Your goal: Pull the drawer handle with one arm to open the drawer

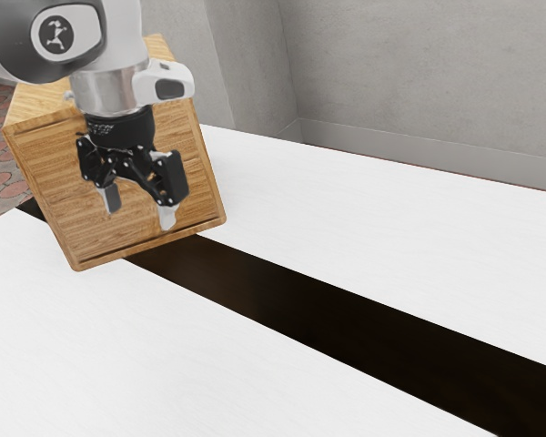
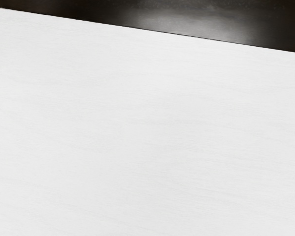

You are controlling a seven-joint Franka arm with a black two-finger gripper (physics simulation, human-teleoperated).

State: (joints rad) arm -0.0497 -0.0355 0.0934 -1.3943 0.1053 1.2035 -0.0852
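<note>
Grey walls stand behind your white desk [image 1: 400,228], which a dark strip [image 1: 346,319] crosses. You have the wooden drawer box [image 1: 50,173] at the exterior view's left, by that strip's far end. Your gripper [image 1: 140,211] hangs before its front, fingers spread wide, holding nothing.

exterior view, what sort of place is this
Probably a bare simulated test room: a plain white table split by a dark strip, a light wooden box-shaped cabinet on it, and blank grey walls behind.
</note>
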